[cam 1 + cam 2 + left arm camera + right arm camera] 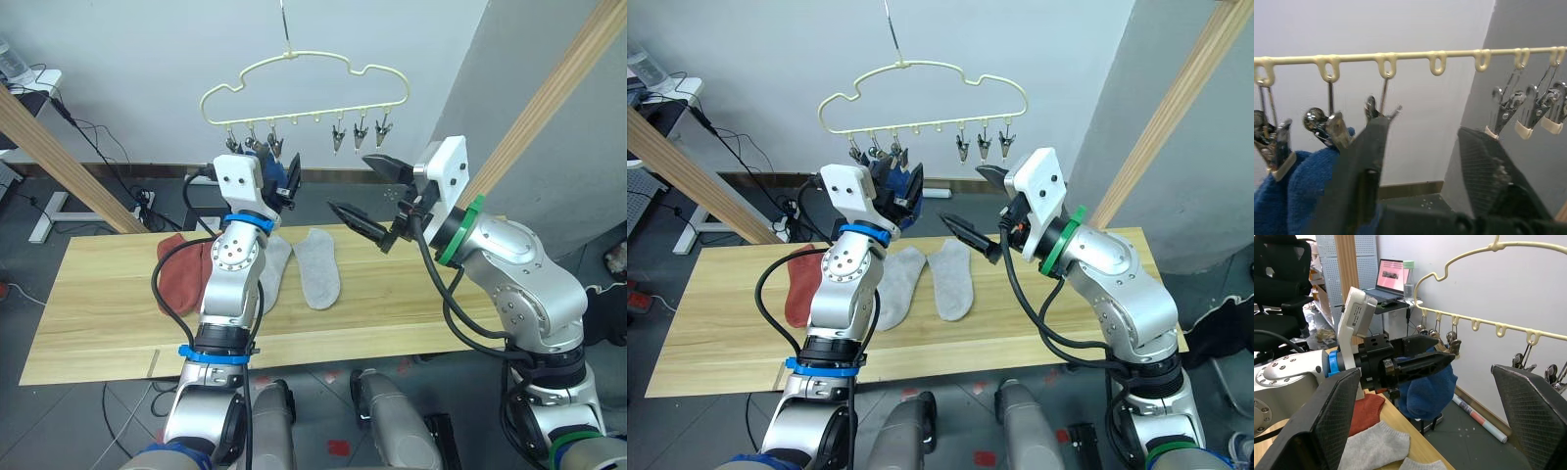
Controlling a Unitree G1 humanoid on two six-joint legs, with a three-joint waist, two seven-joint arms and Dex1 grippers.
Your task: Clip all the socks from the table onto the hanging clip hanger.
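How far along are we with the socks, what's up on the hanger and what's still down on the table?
Blue sock fabric hangs at the clips on the left end of the clip hanger; whether that is one sock or two I cannot tell. The left gripper is up at those clips, the right gripper open and empty beside it. Still on the table: two grey socks and at least one rust-red sock. The three right-hand clips hang empty.

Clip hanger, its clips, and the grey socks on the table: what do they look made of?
Clip hanger: thin wire or rod with a smooth cream coating, likely plastic-coated metal; core not visible.
Clips: shiny bare metal with mirror glints and pale tips, possibly plastic caps.
Grey socks: soft matte knit, lying limp and flat.
Table: light wood planks with visible grain.
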